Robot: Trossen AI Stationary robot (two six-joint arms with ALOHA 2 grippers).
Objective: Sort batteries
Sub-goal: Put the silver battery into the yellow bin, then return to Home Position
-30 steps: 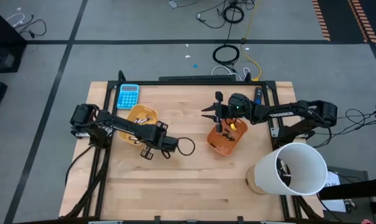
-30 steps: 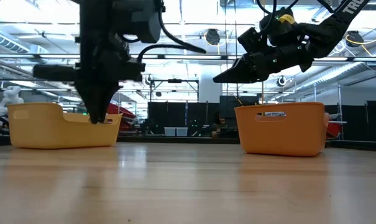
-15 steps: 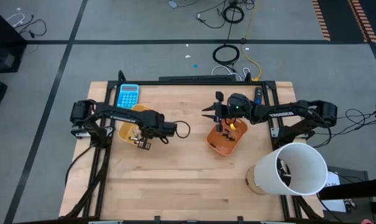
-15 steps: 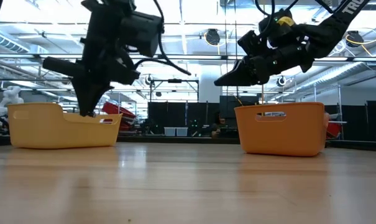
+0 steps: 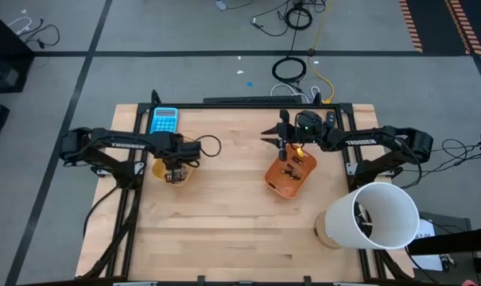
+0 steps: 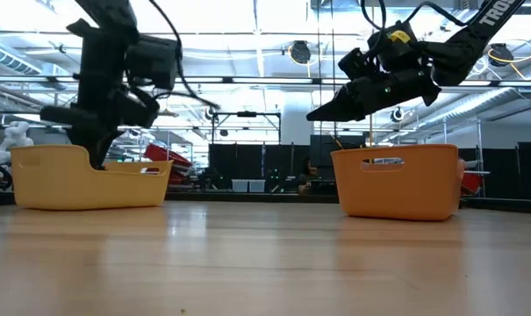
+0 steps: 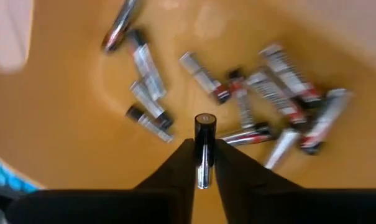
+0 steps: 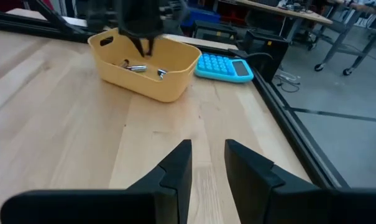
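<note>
My left gripper [image 5: 175, 171] points down into the yellow tray [image 5: 157, 168] at the table's far left and is shut on a dark battery [image 7: 204, 134]. Several silvery-grey batteries [image 7: 262, 93] lie on that tray's floor below it. My right gripper [image 5: 273, 137] is open and empty. It hovers above the table just beyond the far left corner of the orange tray [image 5: 277, 183], which holds a few batteries [image 5: 289, 170]. In the low view my left gripper [image 6: 96, 158] dips behind the yellow tray's rim and my right gripper [image 6: 316, 112] stays well above the orange tray [image 6: 397, 184]. My left gripper pinches the dark battery between its two fingertips [image 7: 181, 162]. The battery lies along the fingers, and its free end [image 7: 204, 119] sticks out beyond them. The fingers come from above, pointing down into the tray. The battery hangs clear of the tray floor.
A blue calculator [image 5: 164, 121] lies beyond the yellow tray at the far edge. A large white bucket [image 5: 379, 214] stands at the near right corner. A dark stick [image 5: 330, 121] lies at the far right. Bare wood lies between the trays and toward the near edge.
My left gripper has gone from the near side of the yellow tray toward the table's far left and now stands over the tray's inside. My right gripper has shifted a little toward the far edge.
</note>
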